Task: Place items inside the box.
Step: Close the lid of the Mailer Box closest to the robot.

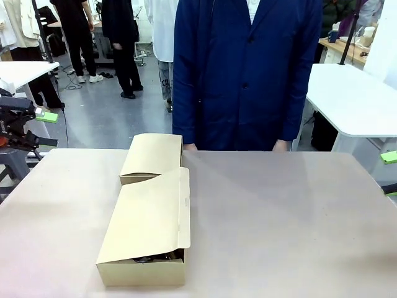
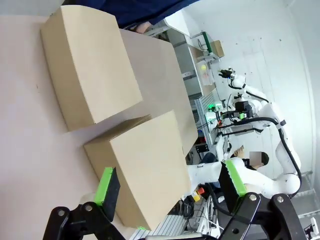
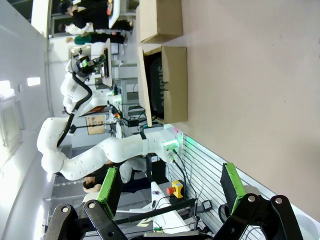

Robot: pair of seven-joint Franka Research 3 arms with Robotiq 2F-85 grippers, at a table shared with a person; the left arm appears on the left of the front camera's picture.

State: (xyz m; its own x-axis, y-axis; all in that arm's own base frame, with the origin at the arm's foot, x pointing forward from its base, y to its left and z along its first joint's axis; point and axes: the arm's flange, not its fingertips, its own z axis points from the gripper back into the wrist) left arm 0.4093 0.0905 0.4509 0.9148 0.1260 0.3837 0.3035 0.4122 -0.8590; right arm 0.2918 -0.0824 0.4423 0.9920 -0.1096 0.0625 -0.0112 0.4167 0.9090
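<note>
Box (image 1: 146, 233): cardboard, near-left on table (image 1: 279, 211), long axis near-to-far, lid nearly down over dark items inside. Left gripper (image 2: 170, 192): jaws open, empty, nearer. Right gripper (image 3: 172, 190): open, empty, well apart rightward.

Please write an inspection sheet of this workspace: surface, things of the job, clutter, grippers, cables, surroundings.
Surface: light brown table, mostly bare.
Job's things: near cardboard box, lid lowered but ajar, dark contents inside, not identifiable; second cardboard box behind it, closed.
Clutter: nothing seen.
Grippers: left gripper open, holding nothing; right gripper open, holding nothing; both off the table's sides.
Cables: black cables at the left arm's base, off the table.
Surroundings: person in a dark blue coat at the far edge; white tables behind.
</note>
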